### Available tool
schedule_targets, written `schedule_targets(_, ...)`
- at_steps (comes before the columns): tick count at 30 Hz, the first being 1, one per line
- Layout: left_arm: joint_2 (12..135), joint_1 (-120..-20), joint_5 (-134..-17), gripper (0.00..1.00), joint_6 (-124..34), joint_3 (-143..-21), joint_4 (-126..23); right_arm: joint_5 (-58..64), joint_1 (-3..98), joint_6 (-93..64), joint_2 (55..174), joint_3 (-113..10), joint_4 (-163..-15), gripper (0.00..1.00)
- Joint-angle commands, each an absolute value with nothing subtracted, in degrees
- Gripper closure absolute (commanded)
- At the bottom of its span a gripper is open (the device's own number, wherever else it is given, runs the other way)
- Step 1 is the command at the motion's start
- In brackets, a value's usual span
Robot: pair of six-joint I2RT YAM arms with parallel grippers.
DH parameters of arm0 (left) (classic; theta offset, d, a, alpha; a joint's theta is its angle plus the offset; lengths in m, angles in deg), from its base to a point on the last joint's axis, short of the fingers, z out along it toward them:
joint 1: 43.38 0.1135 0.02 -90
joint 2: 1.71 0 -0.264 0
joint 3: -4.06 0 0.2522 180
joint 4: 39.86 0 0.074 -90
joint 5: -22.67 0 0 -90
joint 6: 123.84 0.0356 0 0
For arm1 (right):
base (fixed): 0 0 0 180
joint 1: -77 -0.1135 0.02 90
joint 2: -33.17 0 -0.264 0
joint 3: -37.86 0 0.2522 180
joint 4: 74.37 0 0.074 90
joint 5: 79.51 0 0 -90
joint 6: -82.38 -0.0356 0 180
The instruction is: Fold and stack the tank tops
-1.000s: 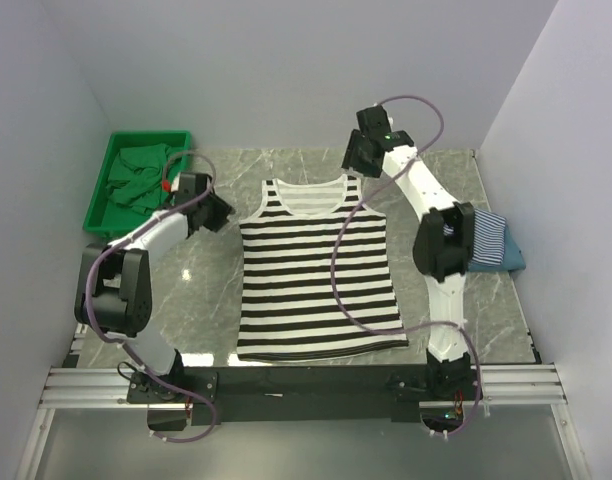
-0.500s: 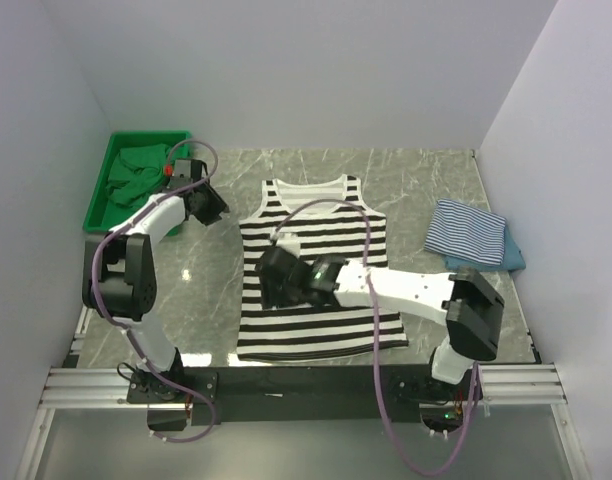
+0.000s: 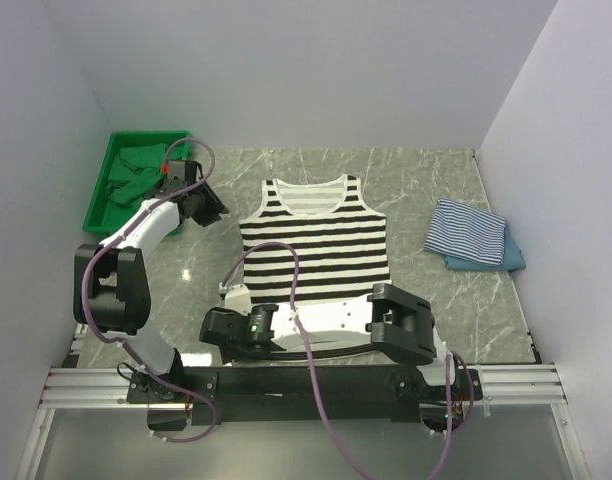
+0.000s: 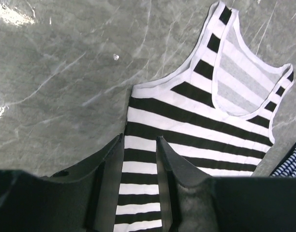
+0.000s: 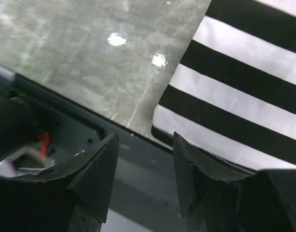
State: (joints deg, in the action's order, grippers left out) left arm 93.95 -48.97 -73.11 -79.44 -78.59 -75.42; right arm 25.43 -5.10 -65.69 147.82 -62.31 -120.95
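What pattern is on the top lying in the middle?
The top has wide black-and-white stripes; the top external view shows it best.

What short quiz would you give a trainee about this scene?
1. True or false: the black-and-white striped tank top lies spread flat on the table.
2. What lies on the folded teal tank top? A) blue-and-white striped tank top B) a towel C) nothing
3. Which end effector is at the spread top's near hem corner?
Key: 1 true; 2 A; 3 the right end effector, jaws open.
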Motion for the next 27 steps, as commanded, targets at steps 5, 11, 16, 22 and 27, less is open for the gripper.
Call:
schedule_targets(5,91.8,-49.01,-74.18,0.62,-77.6,-77.12,-74.1,29.91,-5.61,-67.83,151.73,-67.57,-125.92,0.49)
schedule_targets(11,92.68,-49.01,-75.24,0.63,-78.22,-76.94,-73.13,31.05,-5.79,-66.43,154.72,-71.07,-128.47,0.62)
schedule_targets(16,92.95,-49.01,-74.8,0.63,-78.13,-76.5,-73.05,30.0,-5.79,-65.11,156.21,-71.87,-128.91,0.64)
schedule_targets(22,94.35,-49.01,-74.71,0.63,-78.92,-76.68,-72.43,29.29,-5.79,-65.19,156.48,-69.6,-128.57,0.7)
schedule_targets(27,94.71,-49.18,-75.5,0.62,-79.98,-75.28,-70.33,27.45,-5.79,-64.4,152.37,-64.59,-124.7,1.0)
